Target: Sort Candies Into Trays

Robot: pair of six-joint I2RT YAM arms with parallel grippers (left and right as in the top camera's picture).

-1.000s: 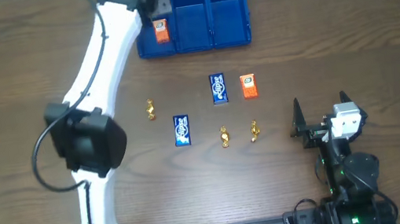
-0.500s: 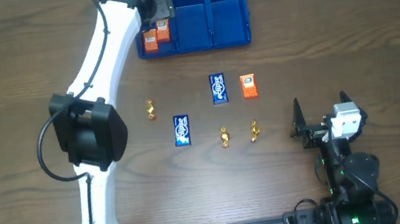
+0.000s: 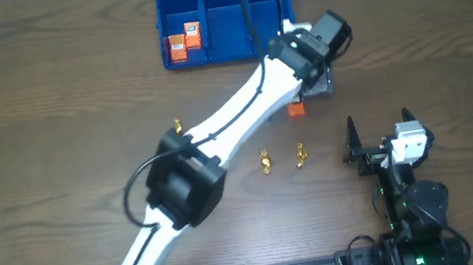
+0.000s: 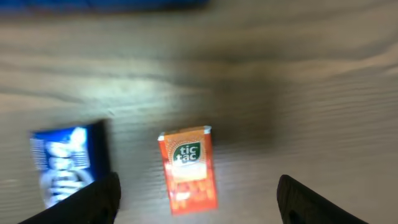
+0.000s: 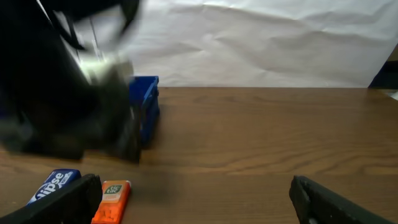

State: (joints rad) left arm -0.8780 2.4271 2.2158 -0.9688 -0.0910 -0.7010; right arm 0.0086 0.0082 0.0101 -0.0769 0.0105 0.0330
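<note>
Above orange candy box (image 4: 188, 169), left jaws spread wide of its edges, blue packet (image 4: 62, 163) just beside; right jaws spread.

Matt grained wood is noted for the desk (image 3: 44, 105), smooth blue plastic for the tray (image 3: 225, 21). The orange box (image 4: 187, 169) is seen glossy, the gold candies (image 3: 265, 161) foil-wrapped.

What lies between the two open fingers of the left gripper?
In the left wrist view, the orange candy box lies between the fingers of the left gripper, nearer the one beside the blue candy pack; the rest is bare table.
</note>
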